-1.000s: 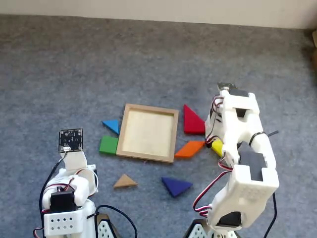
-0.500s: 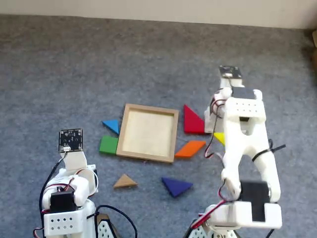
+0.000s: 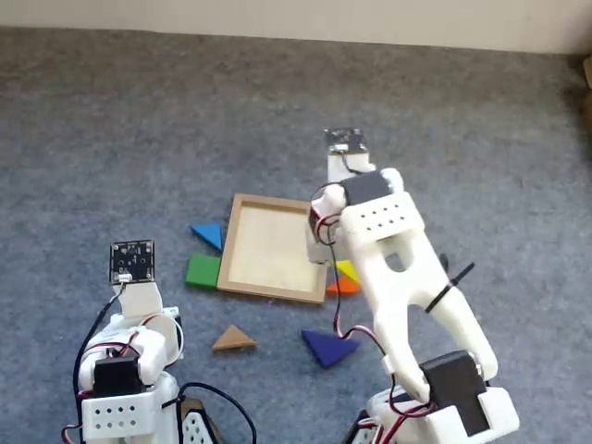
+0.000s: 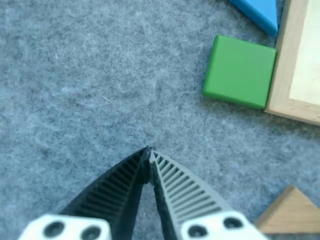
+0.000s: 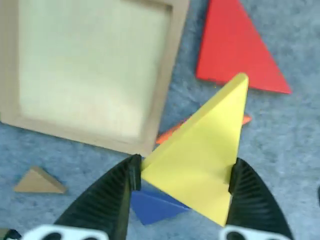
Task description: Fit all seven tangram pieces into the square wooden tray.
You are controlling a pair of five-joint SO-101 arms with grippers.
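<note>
right fingers (image 5: 117, 190) pinch yellow triangle (image 5: 200, 165) at 4 o'clock of tray (image 5: 167, 75); tilted drop may catch rim; left fingers (image 4: 175, 185) closed, empty

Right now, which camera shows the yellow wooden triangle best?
The right wrist view: the yellow wooden triangle faces it nearly whole, gripped between the black fingers. In the high view just a sliver peeks from under the arm.

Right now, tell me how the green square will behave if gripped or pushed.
The green square looks like a rigid, thick block with flat sides, so it should keep its shape in a grip. Lying flat, it likely won't roll or tip. Pushed, it would probably drag on the carpet.
</note>
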